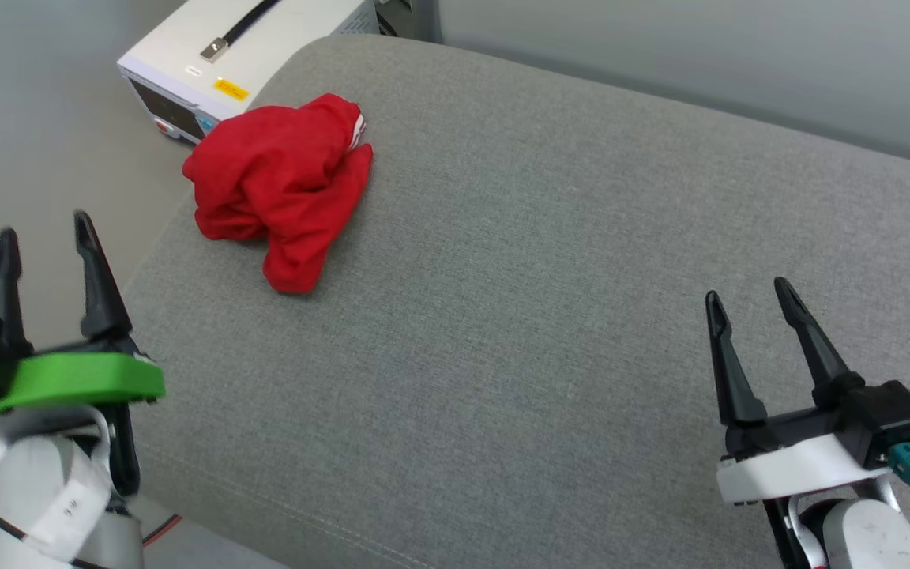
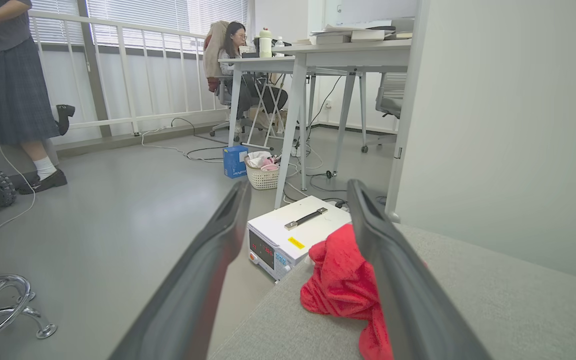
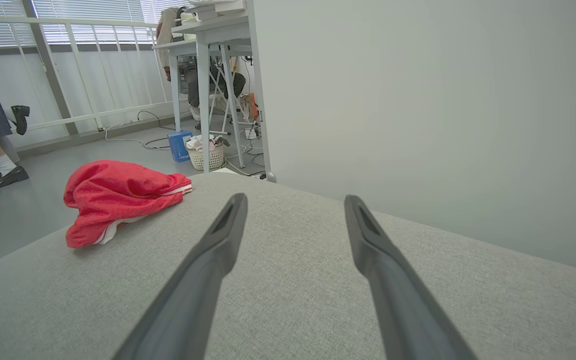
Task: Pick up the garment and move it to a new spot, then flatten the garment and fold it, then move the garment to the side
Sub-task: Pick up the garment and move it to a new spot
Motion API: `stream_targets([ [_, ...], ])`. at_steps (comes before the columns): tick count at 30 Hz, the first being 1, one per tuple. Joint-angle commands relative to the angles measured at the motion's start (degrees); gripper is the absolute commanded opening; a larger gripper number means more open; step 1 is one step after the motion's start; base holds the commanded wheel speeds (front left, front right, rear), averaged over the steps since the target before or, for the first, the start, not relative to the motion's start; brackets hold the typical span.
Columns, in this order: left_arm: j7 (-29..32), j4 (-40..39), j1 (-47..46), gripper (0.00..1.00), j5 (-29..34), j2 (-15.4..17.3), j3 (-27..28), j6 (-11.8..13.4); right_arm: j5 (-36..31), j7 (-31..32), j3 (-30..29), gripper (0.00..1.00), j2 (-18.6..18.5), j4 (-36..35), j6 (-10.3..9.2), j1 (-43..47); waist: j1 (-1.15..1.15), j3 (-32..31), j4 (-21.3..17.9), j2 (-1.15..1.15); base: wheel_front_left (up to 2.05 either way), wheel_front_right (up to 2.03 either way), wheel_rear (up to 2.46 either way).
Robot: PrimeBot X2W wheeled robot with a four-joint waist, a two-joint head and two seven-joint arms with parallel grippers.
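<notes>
1. The garment point(image 1: 281, 186) lies bunched on the surface point(image 1: 542, 316), at its far left corner.
2. A box point(image 1: 218, 63) stands on the floor just behind that corner.
3. The left end effector point(image 1: 43, 224) hangs beside the surface's left edge and the right end effector point(image 1: 747, 290) over its near right part, both well apart from the garment.

The garment point(image 1: 277, 190) is soft matt red cloth; the cushion point(image 1: 542, 276), coarse-woven grey fabric. The instrument box point(image 1: 218, 55) has a smooth white casing. The left claw point(image 1: 43, 224) and right claw point(image 1: 746, 289) have matt black plastic fingers.
</notes>
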Motion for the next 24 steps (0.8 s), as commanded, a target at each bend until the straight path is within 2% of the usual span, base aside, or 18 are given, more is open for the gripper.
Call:
stream_targets([
  [1, -0.35, 1.03, -3.59, 1.0, -0.45, 1.44, 0.26, -0.8, -0.6, -0.5, -0.02, 1.0, -0.89, -0.69, 0.37, -1.65, 0.0, 4.9, -2.78, 0.0, 0.0, 0.0, 0.0],
  [6, -0.35, 4.6, -13.41, 1.0, -3.92, 8.08, -1.81, -2.07, -0.94, -0.5, 0.07, 1.0, -2.24, -2.71, 0.37, -4.23, 0.0, 9.04, -4.89, 0.0, 0.0, 0.0, 0.0],
  [10, 0.0, 10.13, -20.56, 1.0, -8.58, 15.9, -7.92, -2.13, -1.19, -0.5, 0.34, 1.0, -2.85, -4.36, 0.37, -5.63, 0.0, 11.35, -6.3, 0.0, 0.0, 0.0, 0.0],
  [12, 2.46, 12.68, -24.08, 1.0, -11.78, 19.65, -11.68, -2.14, -1.31, -0.5, 0.38, 1.0, -3.18, -5.05, 0.37, -6.25, 0.0, 12.34, -6.81, 0.0, 0.0, 0.0, 0.0],
  [16, 10.3, 16.04, -29.96, 1.0, -18.09, 26.0, -19.44, -2.15, -1.3, -0.5, 0.21, 1.0, -3.48, -6.38, 0.37, -7.36, 0.0, 14.15, -7.79, 0.0, 0.0, 0.0, 0.0],
  [20, 24.39, 19.49, -34.27, 1.0, -27.62, 30.23, -26.71, -2.15, -1.05, -0.5, 0.26, 1.0, -3.75, -7.43, 0.37, -8.35, 0.0, 15.83, -8.65, 0.0, 0.0, 0.0, 0.0],
  [24, 37.51, 22.16, -36.91, 1.0, -34.37, 33.28, -32.18, -2.16, -1.02, -0.5, 0.49, 1.0, -4.13, -8.04, 0.37, -9.2, 0.0, 17.6, -9.59, 0.0, 0.0, 0.0, 0.0],
])
